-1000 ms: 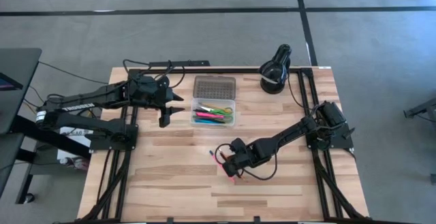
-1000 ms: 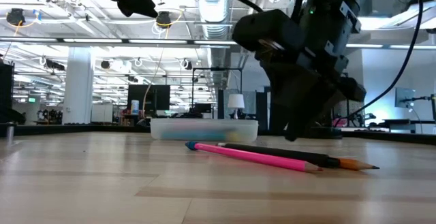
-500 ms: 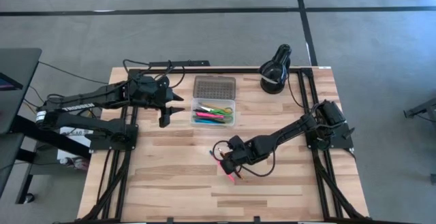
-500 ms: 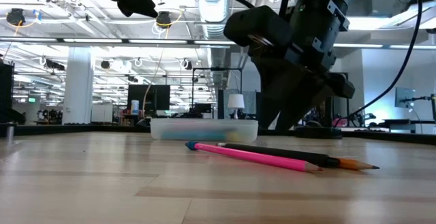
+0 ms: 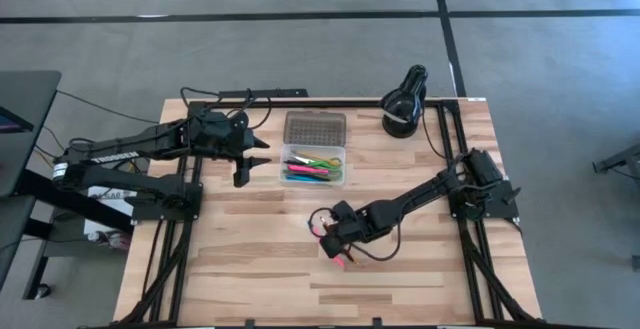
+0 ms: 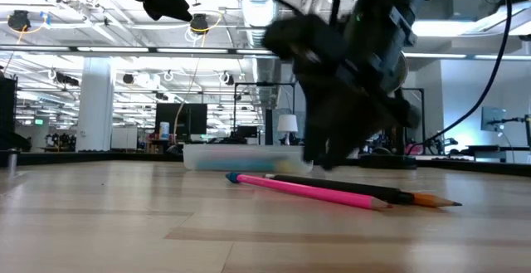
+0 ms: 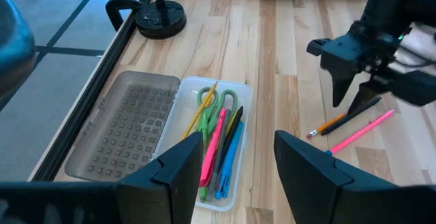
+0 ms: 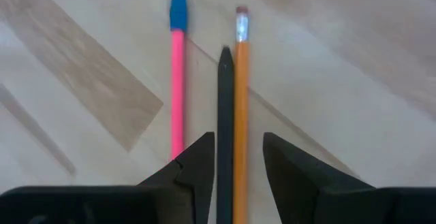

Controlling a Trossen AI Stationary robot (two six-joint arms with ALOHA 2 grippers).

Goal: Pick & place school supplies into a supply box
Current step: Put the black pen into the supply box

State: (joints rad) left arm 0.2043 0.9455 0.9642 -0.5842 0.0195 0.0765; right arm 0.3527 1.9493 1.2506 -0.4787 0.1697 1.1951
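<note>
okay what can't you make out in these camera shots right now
- Right gripper: motion blur in the low view; the high view is too small to show what it touches.
- Loose pens on the table: mostly under the right arm in the high view.
- Box contents: a frosted wall hides them in the low view.

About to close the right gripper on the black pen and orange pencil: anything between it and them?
Nothing visible. The right gripper is open directly over the black pen and orange pencil, which lie side by side; the pink pen lies just outside its fingers.
</note>
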